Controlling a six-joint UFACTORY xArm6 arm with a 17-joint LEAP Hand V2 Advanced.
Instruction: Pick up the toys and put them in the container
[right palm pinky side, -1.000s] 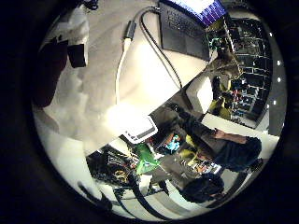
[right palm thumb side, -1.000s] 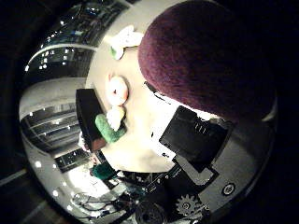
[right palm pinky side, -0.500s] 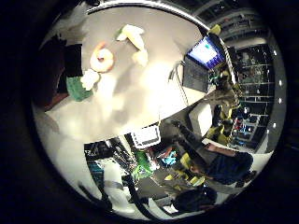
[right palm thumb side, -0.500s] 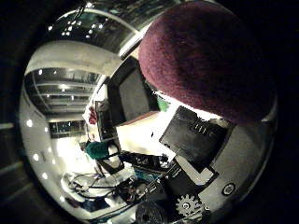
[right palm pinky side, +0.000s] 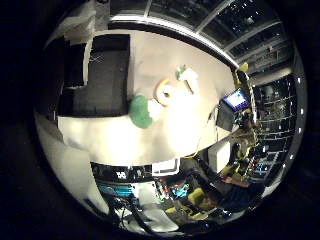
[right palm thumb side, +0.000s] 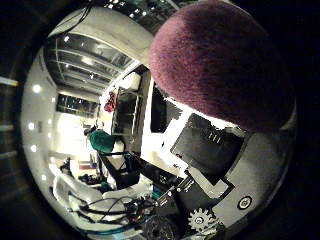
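A round maroon plush toy (right palm thumb side: 220, 65) sits right against the palm and fills much of the thumb side view. My hand (right palm thumb side: 210, 155) shows as black and geared parts curled against the toy's underside. Far below, on the pale table (right palm pinky side: 150, 140), lie a green toy (right palm pinky side: 141, 111), a ring-shaped orange and white toy (right palm pinky side: 165, 92) and a white and green toy (right palm pinky side: 187, 77). A black rectangular container (right palm pinky side: 107, 75) stands on the table beside the green toy.
A laptop (right palm pinky side: 234, 100) with a lit screen sits at the table's far end from the container. Cluttered shelves and equipment surround the table, which lies well away from the palm.
The whole scene has swung in both views, so the camera has moved. The black container has come into the little finger side view. The maroon toy stays fixed against the palm.
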